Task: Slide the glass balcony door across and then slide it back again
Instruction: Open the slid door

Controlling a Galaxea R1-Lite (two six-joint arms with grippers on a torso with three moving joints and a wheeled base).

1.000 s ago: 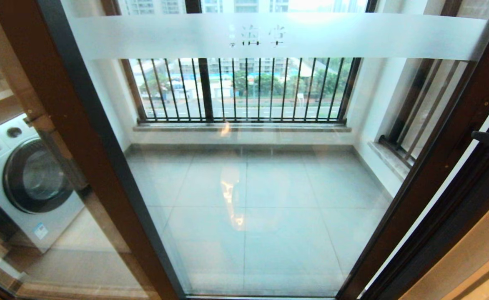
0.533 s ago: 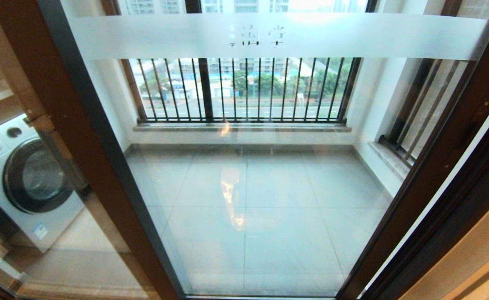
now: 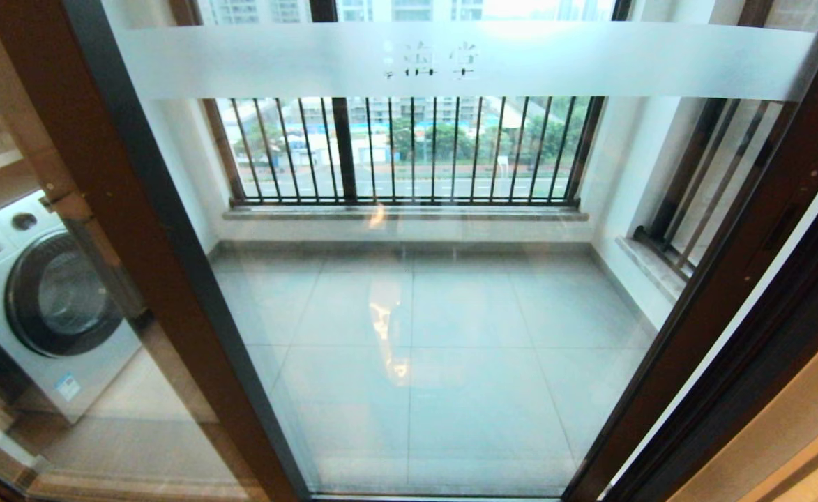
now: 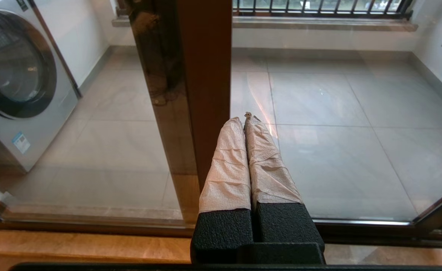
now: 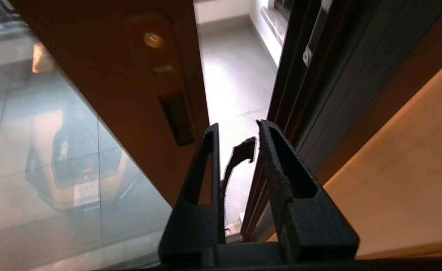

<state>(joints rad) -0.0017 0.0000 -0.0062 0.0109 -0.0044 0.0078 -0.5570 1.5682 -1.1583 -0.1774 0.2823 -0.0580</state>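
Observation:
The glass balcony door [image 3: 436, 314] fills the head view, with its frosted band [image 3: 450, 59] across the top. A thin bright gap runs between its right stile [image 3: 743, 244] and the dark jamb. In the right wrist view my right gripper [image 5: 236, 126] is open, just in front of that gap and beside the stile's black handle slot [image 5: 175, 118], touching nothing. A loose curl of black strip shows between its fingers. My left gripper [image 4: 245, 118] is shut and empty, its tape-wrapped fingers close to the door's left brown stile [image 4: 205, 75]. Neither gripper shows in the head view.
A white washing machine [image 3: 46, 300] stands behind the plain glass pane on the left. Black-barred railings [image 3: 409, 150] line the far balcony window. The dark door jamb [image 5: 337, 75] and a wooden wall panel [image 5: 413, 169] are on the right. A wooden sill [image 4: 74, 246] runs under the door.
A black part of my right arm at the head view's right edge has pulled back out of sight. The door has not visibly moved.

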